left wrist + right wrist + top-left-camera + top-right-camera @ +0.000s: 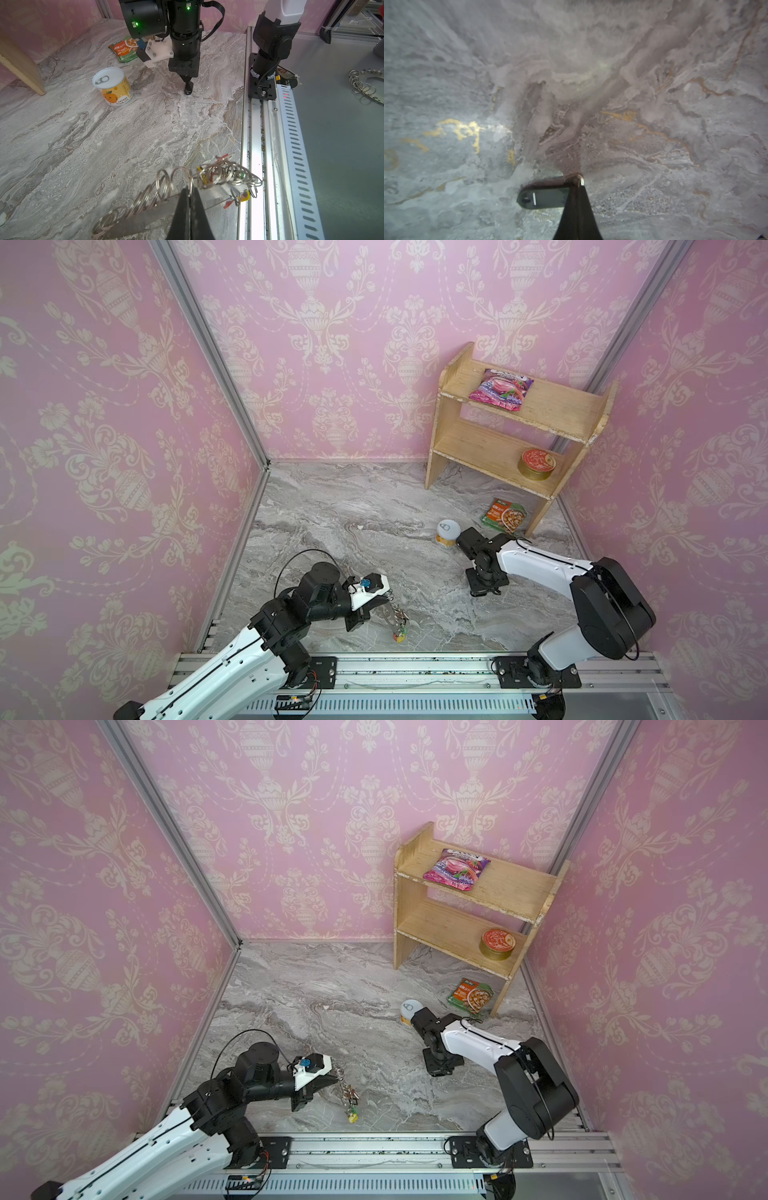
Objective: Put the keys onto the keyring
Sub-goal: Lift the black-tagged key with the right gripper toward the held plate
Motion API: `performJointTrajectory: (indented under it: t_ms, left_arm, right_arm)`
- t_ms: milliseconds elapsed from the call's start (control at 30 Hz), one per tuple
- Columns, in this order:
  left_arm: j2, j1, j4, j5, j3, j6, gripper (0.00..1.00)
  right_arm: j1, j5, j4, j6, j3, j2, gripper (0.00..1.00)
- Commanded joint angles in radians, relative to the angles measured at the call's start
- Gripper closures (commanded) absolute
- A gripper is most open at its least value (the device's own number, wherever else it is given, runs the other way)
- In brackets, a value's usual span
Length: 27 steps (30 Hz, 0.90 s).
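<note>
Black plastic, with a small metal end: that is the key (542,197). The right gripper (576,184) has its fingers squeezed tight on the metal end. In the left wrist view the key (188,89) hangs down from those fingers, very low over the grey marble table (353,510). I cannot tell if it touches.

In both top views the keyring (392,612) is at 8 o'clock from the right gripper, well apart from it. It is a flat silver piece (145,209) with lots of little rings. The left gripper (189,191) has its fingers clenched on it and holds one end up, tilted. Red and yellow tags (244,196) hang at the low end.

From the right gripper, a can (448,531) with an orange drawn on it stands at 11 o'clock, near. A green packet (505,516) lies at 1 o'clock. Past that is a wooden shelf (478,448). A pink packet (500,388) lies on the top board. A round red tin (537,463) sits on the lower board.
</note>
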Motion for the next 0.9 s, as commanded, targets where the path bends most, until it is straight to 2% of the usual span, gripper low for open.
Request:
performJointTrajectory:
  t_ms: [0, 267, 733, 867]
  left_arm:
    - [-0.016, -0.007, 0.013, -0.015, 0.038, 0.0, 1.0]
    - [-0.012, -0.007, 0.021, -0.012, 0.038, 0.005, 1.0]
    - [0.081, -0.007, 0.048, -0.005, 0.11, 0.048, 1.0]
    - [0.156, -0.018, 0.093, -0.009, 0.171, 0.007, 1.0]
  right_arm:
    - [0.006, 0.02, -0.03, 0.017, 0.014, 0.001, 1.0]
    - [0.007, -0.001, -0.038, -0.008, 0.021, -0.094, 1.0]
    - [0.035, -0.221, 0.041, -0.094, -0.048, -0.502, 1.0]
    - [0.054, -0.283, 0.076, -0.168, -0.029, -0.639, 1.0]
